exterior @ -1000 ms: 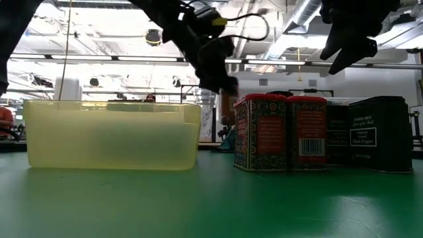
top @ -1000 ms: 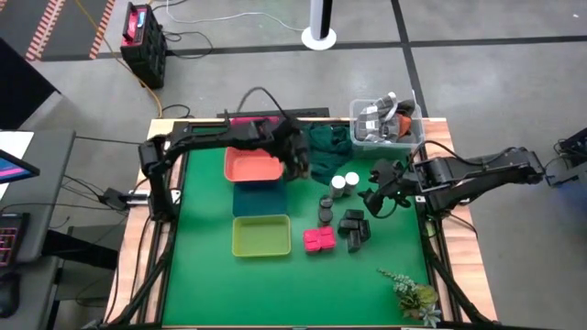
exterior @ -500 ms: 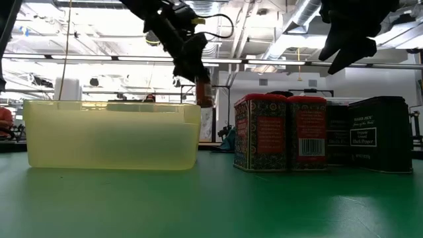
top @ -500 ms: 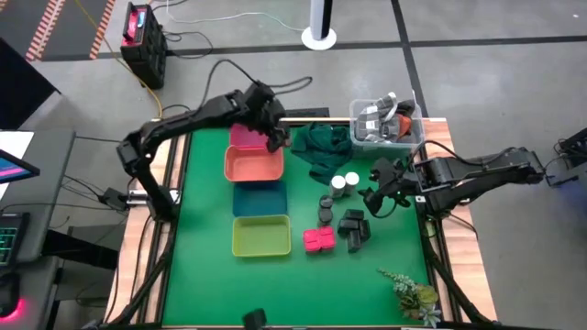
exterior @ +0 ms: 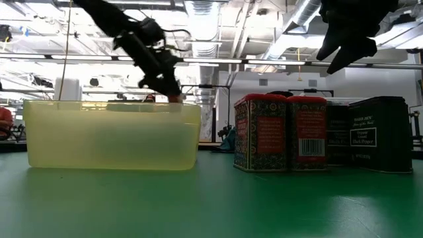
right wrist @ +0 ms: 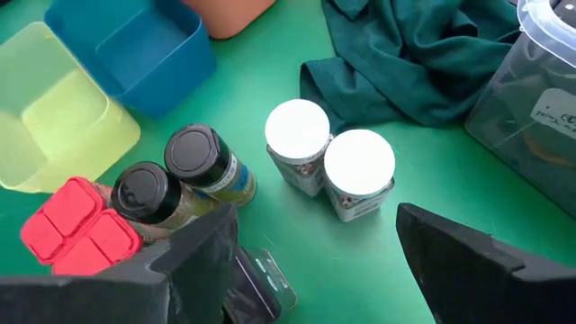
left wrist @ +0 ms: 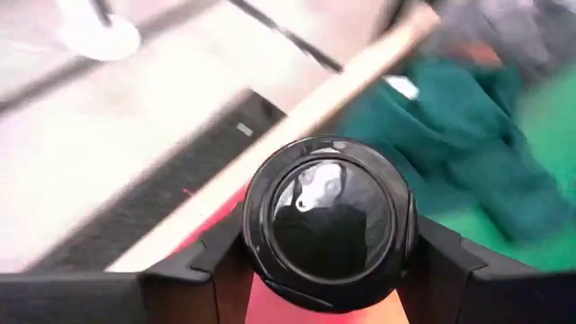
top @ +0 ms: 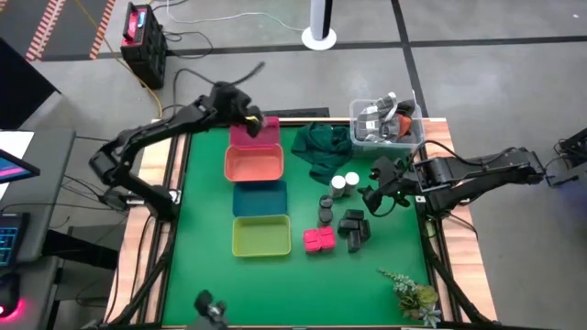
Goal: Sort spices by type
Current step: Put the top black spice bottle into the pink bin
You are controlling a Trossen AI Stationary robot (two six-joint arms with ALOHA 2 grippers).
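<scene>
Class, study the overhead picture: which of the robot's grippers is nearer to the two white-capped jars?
The right gripper is nearer, hovering just beside the white-capped jars. The left gripper is far off at the table's back edge, above the pink tray, gripping a dark-capped jar.

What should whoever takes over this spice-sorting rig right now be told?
Left claw: shut on a dark-lidded jar, held above the pink tray at the table's far end.
Right claw: open, hovering over the group of spices, holding nothing.
On the table beside the trays: two white-capped jars, two dark jars, red packets, dark boxes.
Done: one dark jar picked up, not yet released.
Left: set that jar down, then sort everything else by type into the orange tray, blue tray and yellow tray.
</scene>
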